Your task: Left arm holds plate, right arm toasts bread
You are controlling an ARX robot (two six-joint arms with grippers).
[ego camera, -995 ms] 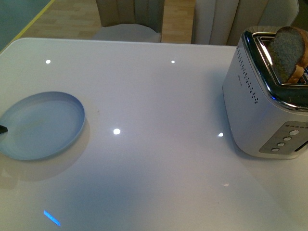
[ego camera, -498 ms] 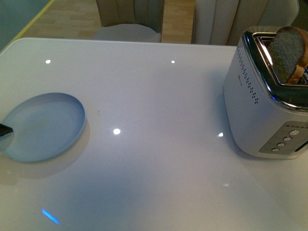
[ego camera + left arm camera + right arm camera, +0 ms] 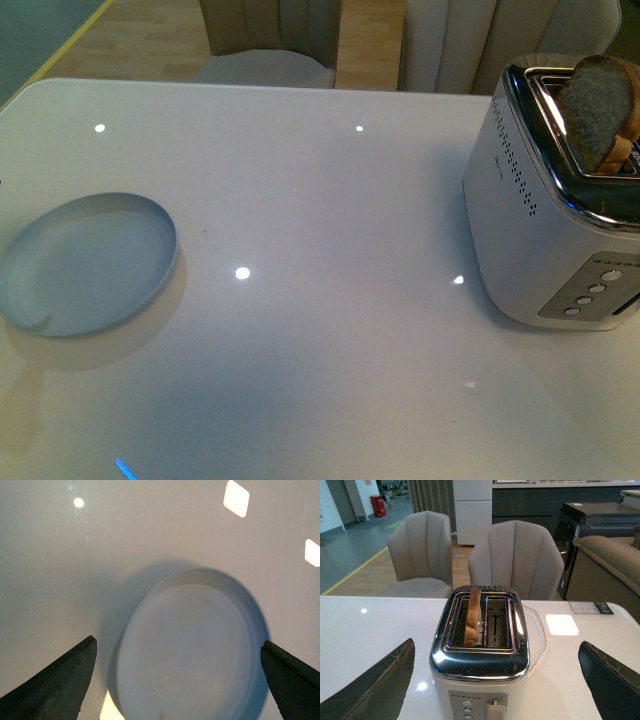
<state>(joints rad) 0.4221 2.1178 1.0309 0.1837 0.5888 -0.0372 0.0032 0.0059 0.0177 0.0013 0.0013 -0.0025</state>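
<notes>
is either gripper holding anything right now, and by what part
Nothing is held. The left gripper is open above the plate; the right gripper is open facing the toaster.

1 plate (image 3: 88, 264), 1 bread (image 3: 597, 108), 1 toaster (image 3: 548, 215)

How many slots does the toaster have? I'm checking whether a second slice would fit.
2. In the right wrist view, one slot holds the bread; the other slot beside it is empty. The toaster sits between the open right gripper fingers.
</notes>
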